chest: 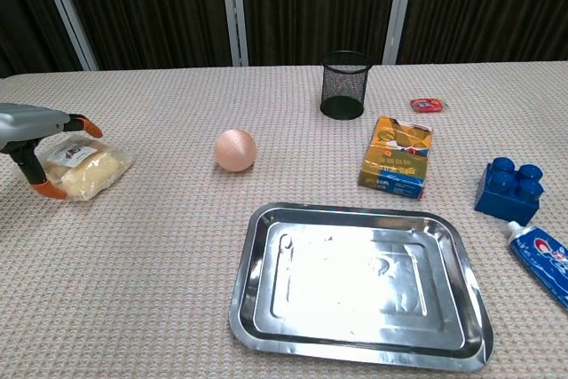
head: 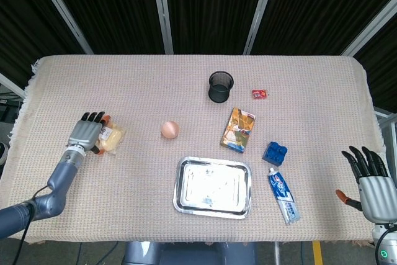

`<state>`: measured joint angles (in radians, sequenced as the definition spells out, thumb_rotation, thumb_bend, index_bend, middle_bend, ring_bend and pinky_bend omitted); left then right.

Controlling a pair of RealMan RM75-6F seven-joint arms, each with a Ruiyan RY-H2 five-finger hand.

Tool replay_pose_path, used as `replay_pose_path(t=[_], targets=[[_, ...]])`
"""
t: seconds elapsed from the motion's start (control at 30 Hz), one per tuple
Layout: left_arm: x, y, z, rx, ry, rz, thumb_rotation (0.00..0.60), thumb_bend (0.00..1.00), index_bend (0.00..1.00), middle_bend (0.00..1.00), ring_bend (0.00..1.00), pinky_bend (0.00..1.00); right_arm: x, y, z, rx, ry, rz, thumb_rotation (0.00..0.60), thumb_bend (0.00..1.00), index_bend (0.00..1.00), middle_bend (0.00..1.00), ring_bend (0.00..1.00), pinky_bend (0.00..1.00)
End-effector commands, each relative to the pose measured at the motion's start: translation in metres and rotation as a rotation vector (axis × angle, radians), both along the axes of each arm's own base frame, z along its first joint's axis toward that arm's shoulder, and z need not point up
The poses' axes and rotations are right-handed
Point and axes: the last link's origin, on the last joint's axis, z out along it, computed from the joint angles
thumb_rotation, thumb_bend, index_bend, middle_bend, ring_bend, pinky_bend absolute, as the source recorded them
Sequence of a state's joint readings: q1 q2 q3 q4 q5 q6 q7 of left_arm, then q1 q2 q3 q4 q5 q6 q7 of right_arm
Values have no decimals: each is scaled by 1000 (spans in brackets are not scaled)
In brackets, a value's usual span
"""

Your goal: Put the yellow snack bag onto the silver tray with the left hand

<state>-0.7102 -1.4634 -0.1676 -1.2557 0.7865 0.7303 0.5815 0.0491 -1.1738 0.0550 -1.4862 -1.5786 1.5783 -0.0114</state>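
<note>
The yellow snack bag [head: 113, 139] lies flat at the table's left side, also seen in the chest view [chest: 87, 169]. My left hand [head: 87, 133] reaches over the bag's left end with its index finger at the far edge. In the chest view the left hand [chest: 34, 128] has its thumb down by the bag's near edge, and the bag still rests on the cloth. The silver tray [head: 178, 190] sits empty at the front centre, and its rim [chest: 244, 308] shows large in the chest view. My right hand [head: 371, 178] hangs open at the far right table edge.
A peach ball [head: 170, 130] lies between bag and tray. A black mesh cup [head: 220, 86], small red packet [head: 259, 94], orange box [head: 238, 130], blue block [head: 275, 152] and toothpaste tube [head: 283, 195] fill the right half.
</note>
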Motion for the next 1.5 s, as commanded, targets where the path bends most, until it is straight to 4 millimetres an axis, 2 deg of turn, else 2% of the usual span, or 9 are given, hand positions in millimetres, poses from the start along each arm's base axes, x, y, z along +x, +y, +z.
replay_pose_path(t=[0.03, 0.1, 0.17, 0.3, 0.53, 0.87, 1.07, 1.27, 1.5], targets=[[1, 4, -7, -5, -13, 13, 599, 347, 251, 1, 12, 215, -1, 0, 0, -1, 2, -5, 600, 0, 134, 79, 0, 95], [3, 6, -10, -3, -33, 14, 600, 428, 357, 33, 69, 347, 0, 0, 0, 0, 3, -6, 600, 0, 134, 79, 0, 95], [7, 8, -13, 7, -67, 9, 600, 483, 452, 107, 147, 422, 0, 0, 0, 1, 2, -5, 600, 0, 134, 79, 0, 96], [17, 7, -16, 41, -148, -42, 600, 536, 531, 214, 234, 489, -1, 1, 0, -2, 5, -11, 600, 0, 134, 79, 0, 96], [39, -5, -10, 84, -331, -160, 600, 535, 532, 224, 234, 489, 0, -1, -2, 5, 4, -8, 600, 0, 134, 79, 0, 96], [96, -47, -10, -47, -515, -380, 600, 535, 532, 217, 231, 483, 4, -2, -5, 19, 6, 12, 600, 0, 134, 80, 0, 95], [134, -76, -24, -178, -570, -514, 600, 535, 537, 218, 231, 473, 5, -1, -6, 30, 15, 20, 600, 0, 134, 79, 0, 96], [170, -102, -47, -321, -599, -611, 600, 535, 537, 218, 230, 342, 8, -1, -6, 36, 20, 34, 600, 0, 134, 79, 0, 95], [199, -108, -79, -376, -573, -664, 600, 533, 528, 213, 225, 312, 8, 0, -6, 38, 17, 39, 600, 0, 134, 79, 0, 96]])
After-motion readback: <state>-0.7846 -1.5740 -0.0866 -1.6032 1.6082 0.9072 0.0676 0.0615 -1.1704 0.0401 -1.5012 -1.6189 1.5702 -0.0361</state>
